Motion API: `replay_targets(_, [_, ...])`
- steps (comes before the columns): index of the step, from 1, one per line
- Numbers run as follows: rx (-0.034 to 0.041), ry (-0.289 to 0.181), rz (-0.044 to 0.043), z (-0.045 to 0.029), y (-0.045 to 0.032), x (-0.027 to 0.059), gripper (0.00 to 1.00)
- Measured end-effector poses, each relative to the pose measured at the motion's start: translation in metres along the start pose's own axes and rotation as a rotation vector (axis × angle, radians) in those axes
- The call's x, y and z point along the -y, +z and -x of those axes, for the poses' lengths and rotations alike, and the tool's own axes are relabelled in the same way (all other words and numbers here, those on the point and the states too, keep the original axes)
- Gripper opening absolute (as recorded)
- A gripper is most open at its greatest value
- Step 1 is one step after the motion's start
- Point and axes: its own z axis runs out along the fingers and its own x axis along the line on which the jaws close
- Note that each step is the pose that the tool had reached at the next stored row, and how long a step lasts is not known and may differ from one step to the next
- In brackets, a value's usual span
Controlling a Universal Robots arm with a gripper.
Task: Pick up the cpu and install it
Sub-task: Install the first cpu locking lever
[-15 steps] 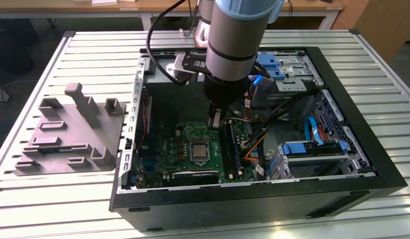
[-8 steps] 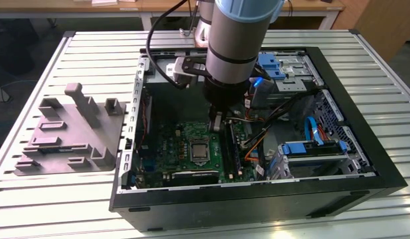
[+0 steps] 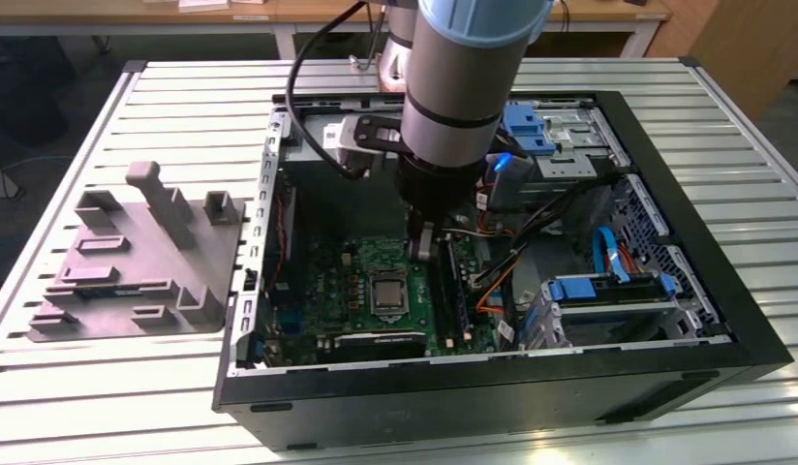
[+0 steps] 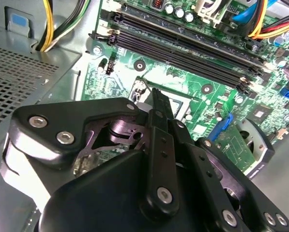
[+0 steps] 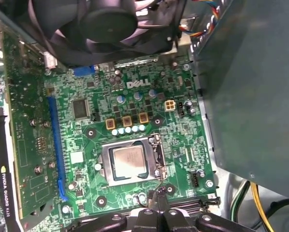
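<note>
Pale silver metal marks the cpu (image 5: 129, 161), which lies flat inside the socket (image 5: 131, 162) on the green motherboard (image 5: 134, 121), with the metal frame of the socket around it. In the exterior view the same chip (image 3: 387, 289) sits near the middle of the board inside the open computer case (image 3: 658, 349), which stands on a slatted aluminium table (image 3: 154, 107). The gripper (image 5: 159, 197) hangs just beside the socket, at the edge that faces the memory slots (image 4: 183, 50), and its tips are a little above the board. The fingers (image 4: 159, 123) are drawn together to a narrow point with nothing between them, so the tool is empty. The chip is square, so it has no long axis; from the tips it lies directly across the socket frame, toward the black cooling fan (image 5: 105, 24). As I judge it, the cpu is already placed in its seat and the arm is apart from it. The grey plastic tray (image 3: 140, 257) rests on the table beside the case, at the exterior view's left, well apart from the gripper.
</note>
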Motion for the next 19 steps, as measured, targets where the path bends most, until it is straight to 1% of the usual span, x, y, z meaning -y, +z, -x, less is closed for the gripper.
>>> replay_targets(5, [-0.0016,-0.02,0.0,-0.0016,0.0007,0.0003,0.11])
replay_targets(19, [-0.002,-0.021,0.0,-0.0018,0.0007,0.0004,0.11])
